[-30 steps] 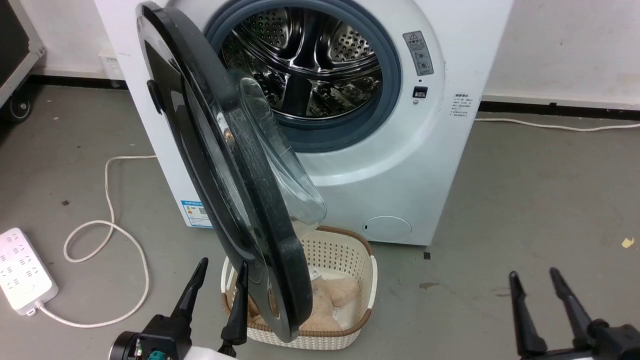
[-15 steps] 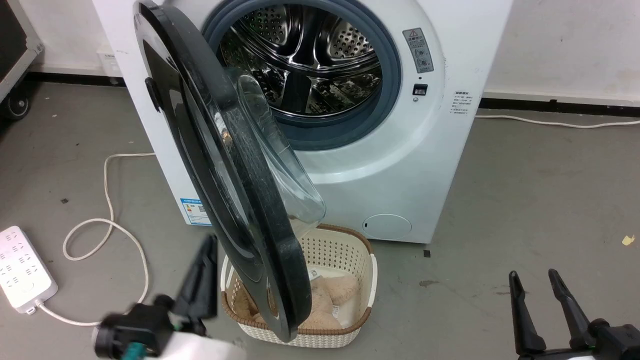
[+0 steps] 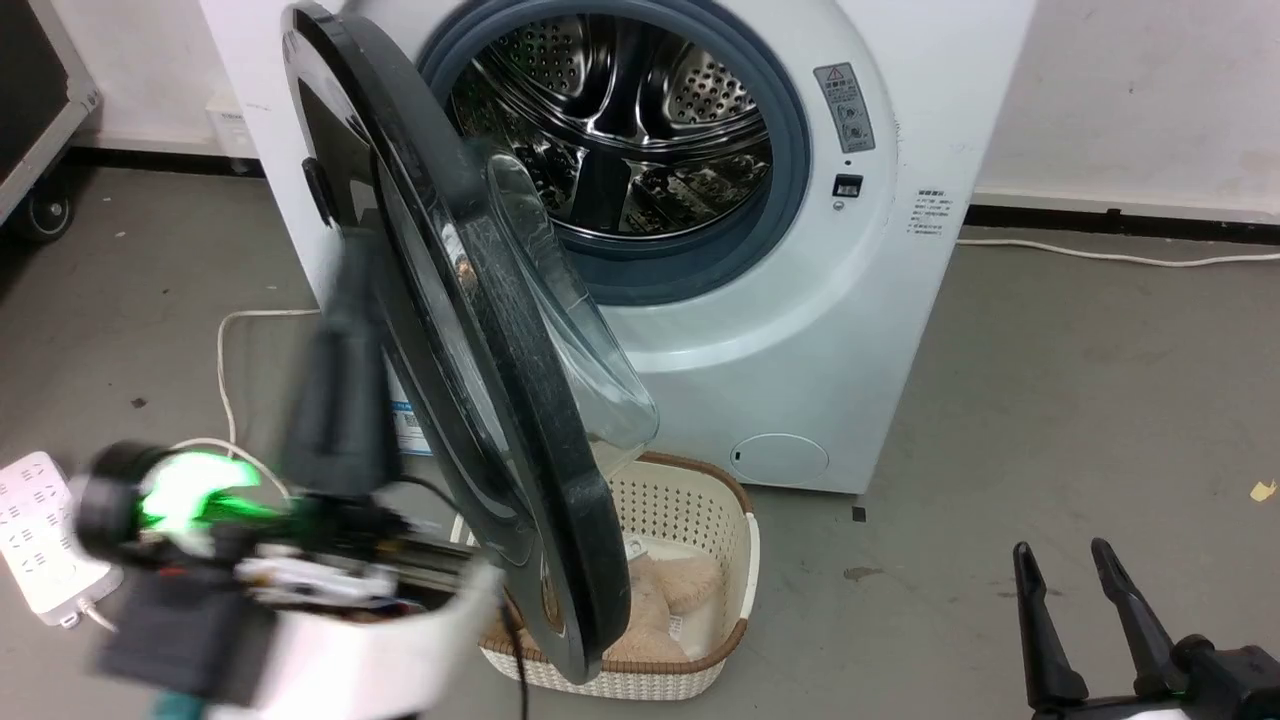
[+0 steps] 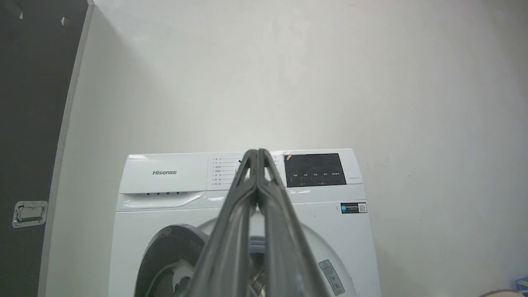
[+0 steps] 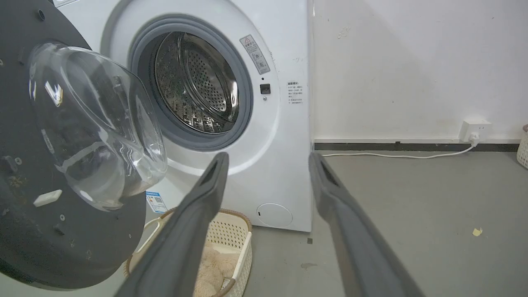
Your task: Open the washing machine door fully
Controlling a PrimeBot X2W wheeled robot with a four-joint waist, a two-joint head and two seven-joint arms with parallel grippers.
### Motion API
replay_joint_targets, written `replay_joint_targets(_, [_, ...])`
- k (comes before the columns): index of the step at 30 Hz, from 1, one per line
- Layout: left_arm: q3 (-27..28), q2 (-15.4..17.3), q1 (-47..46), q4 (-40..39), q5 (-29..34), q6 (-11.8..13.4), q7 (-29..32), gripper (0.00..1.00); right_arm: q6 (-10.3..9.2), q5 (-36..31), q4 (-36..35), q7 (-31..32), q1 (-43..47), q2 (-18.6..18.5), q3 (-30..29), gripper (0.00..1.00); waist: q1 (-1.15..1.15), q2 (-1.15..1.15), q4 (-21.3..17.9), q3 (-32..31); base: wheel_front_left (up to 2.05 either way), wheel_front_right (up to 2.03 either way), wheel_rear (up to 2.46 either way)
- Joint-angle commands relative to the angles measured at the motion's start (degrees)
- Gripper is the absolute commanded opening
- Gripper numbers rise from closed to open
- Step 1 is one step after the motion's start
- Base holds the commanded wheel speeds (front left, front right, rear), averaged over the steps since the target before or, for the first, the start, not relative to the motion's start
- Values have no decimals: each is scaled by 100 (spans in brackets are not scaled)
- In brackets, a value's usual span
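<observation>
Left gripper (image 3: 350,265) blurred, beside the washing machine door (image 3: 520,400)

Counts:
- 1 washing machine (image 3: 800,330), 1 washing machine door (image 3: 530,400), 1 drum (image 3: 620,120).
- 1 basket (image 3: 690,500) lower centre, with fluffy stuff (image 3: 665,590) inside, count unclear.
- 1 power strip (image 3: 40,540) lower left.
- 2 white cords: left cord (image 3: 221,380) mid-left, right cord (image 3: 1150,264) upper right.
- 1 wall socket (image 5: 474,128).
- 1 yellow scrap (image 3: 1258,490) at right edge.
- 2 grippers: left gripper (image 4: 258,152), right gripper (image 3: 1059,547).

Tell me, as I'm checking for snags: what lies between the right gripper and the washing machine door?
In the head view, from the right gripper: bare grey floor, then the white laundry basket under the lower edge of the washing machine door.
</observation>
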Motion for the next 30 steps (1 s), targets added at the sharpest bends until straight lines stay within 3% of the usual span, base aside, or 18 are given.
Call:
replay_joint_targets(1, [-209, 70, -56, -31, 231, -53, 122, 0, 3, 12, 26, -2, -74, 21, 4, 100, 0, 0, -2, -6, 0, 0, 0])
replay_joint_targets(8, [-1381, 10, 137, 57, 350, -146, 652, 0, 3, 25, 61, -26, -82, 21, 41, 100, 0, 0, -24, 16, 0, 0, 0])
replay_joint_targets(16, [-2220, -17, 679, 1084, 74, -145, 868, 0, 3, -3, 108, -44, -112, 21, 45, 100, 0, 0, -36, 80, 0, 0, 0])
replay_joint_targets(23, [-2233, -27, 678, 2417, -212, 143, 1053, 0, 3, -36, 120, -80, -147, 21, 43, 100, 0, 0, -20, 193, 0, 0, 0])
replay_joint_targets(30, [-2110, -30, 429, 3084, -389, 296, 738, 0, 3, 7, 168, -117, -178, 21, 25, 100, 0, 0, 95, 267, 0, 0, 0])
